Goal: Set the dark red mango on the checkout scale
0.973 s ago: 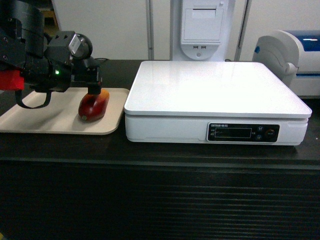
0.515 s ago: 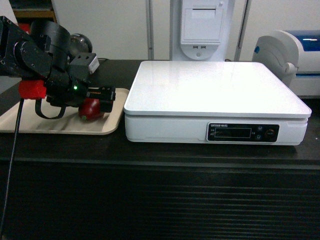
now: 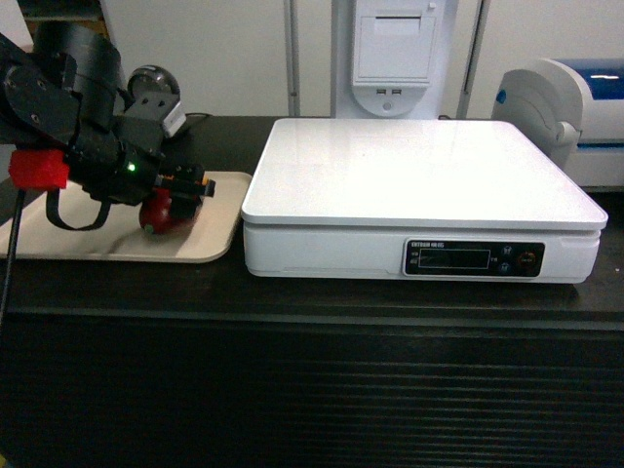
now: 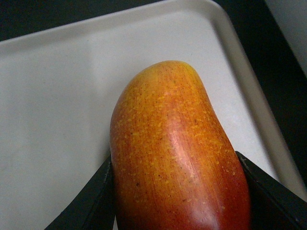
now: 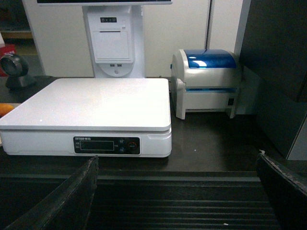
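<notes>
Gripping the dark red mango (image 3: 166, 214) on both flanks, the left gripper (image 3: 185, 188) holds it just over the right end of the beige tray (image 3: 58, 236), at the checkout (image 3: 312, 390) counter's left end; whether the fruit has cleared the tray is hard to tell. The grasp looks done; the carry rightward and set-down on the scale (image 3: 419, 171) remain, its white platter bare. The right gripper (image 5: 177, 191) hangs wide apart before the counter's front edge, holding nothing.

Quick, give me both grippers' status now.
Left gripper: closed on the mango, over the tray.
Right gripper: open, empty, facing the scale.
</notes>
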